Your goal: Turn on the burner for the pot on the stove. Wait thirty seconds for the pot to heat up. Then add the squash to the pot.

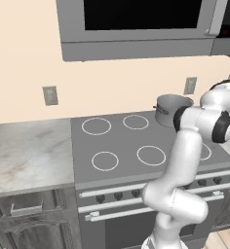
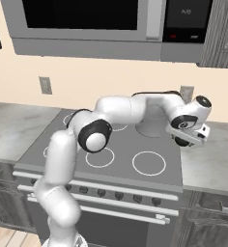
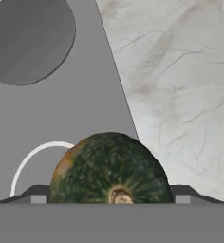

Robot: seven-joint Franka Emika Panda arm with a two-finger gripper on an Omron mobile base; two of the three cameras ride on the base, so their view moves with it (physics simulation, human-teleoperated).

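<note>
The squash (image 3: 109,171), dark green with an orange patch and a pale stem spot, sits between my two fingertips, and my gripper (image 3: 110,199) is shut on it. It hangs in the air over the right edge of the stove (image 3: 85,109), where the dark top meets the marble counter. In the right base view the gripper (image 2: 185,140) hovers at the stove's (image 2: 125,144) back right corner. The grey pot (image 1: 171,109) stands on the back right burner, just left of my hand. From above, the pot (image 3: 28,42) appears as a dark round shape at the upper left.
A marble counter (image 3: 180,85) lies right of the stove, another counter (image 1: 24,151) lies to its left. A microwave (image 1: 136,24) hangs overhead. Dark knobs (image 2: 101,193) line the stove front. The front burner rings (image 1: 151,155) are bare.
</note>
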